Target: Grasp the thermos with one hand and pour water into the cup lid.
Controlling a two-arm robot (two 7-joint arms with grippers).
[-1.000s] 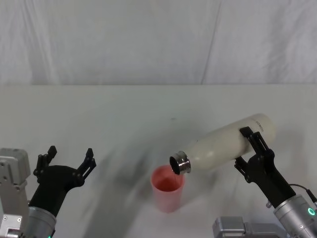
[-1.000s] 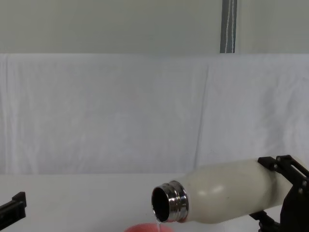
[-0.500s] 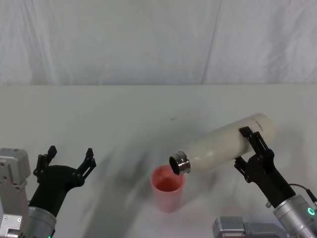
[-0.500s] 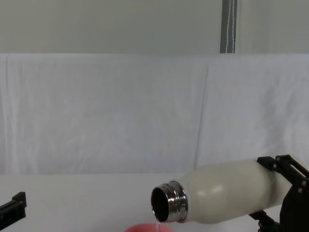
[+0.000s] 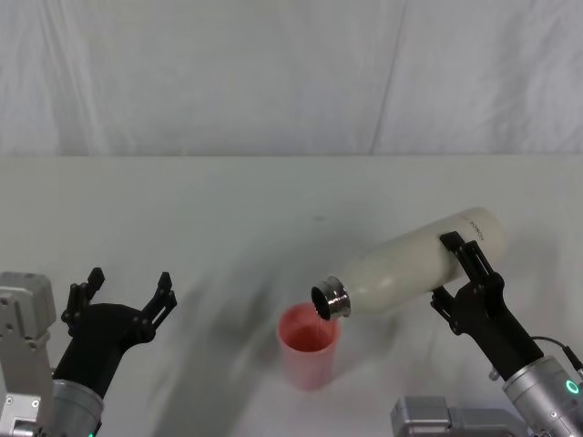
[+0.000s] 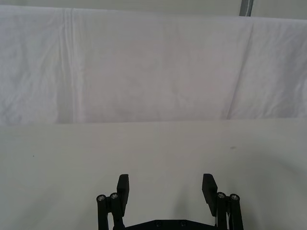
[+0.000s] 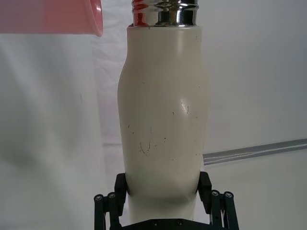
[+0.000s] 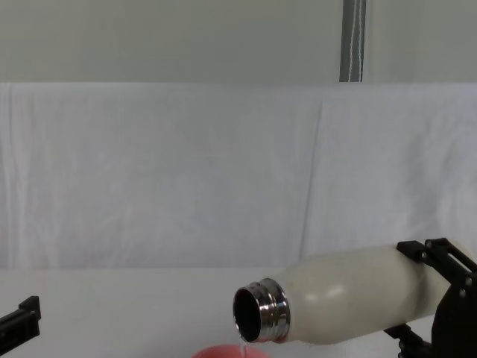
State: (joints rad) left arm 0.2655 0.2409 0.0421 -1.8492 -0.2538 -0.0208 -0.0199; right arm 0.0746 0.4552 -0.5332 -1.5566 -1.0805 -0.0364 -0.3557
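Right claw (image 5: 453, 269), lower right of head view, clamped on lower body of the thermos (image 5: 412, 264); black fingers on both sides of the bottle, per right wrist view. Thermos held off the table (image 5: 228, 209), tilted nearly horizontal, base toward upper right, steel neck (image 5: 330, 301) pointing lower left at frame centre. Neck sits just above rim of the cup lid (image 5: 308, 346), which stands upright on table, lower centre of head view. Chest view: thin stream of water (image 8: 244, 344) falls from the mouth toward the pink rim at bottom edge. Left claw (image 5: 127, 293), lower left of head view, spread wide, holding nothing, well apart from cup lid & thermos.
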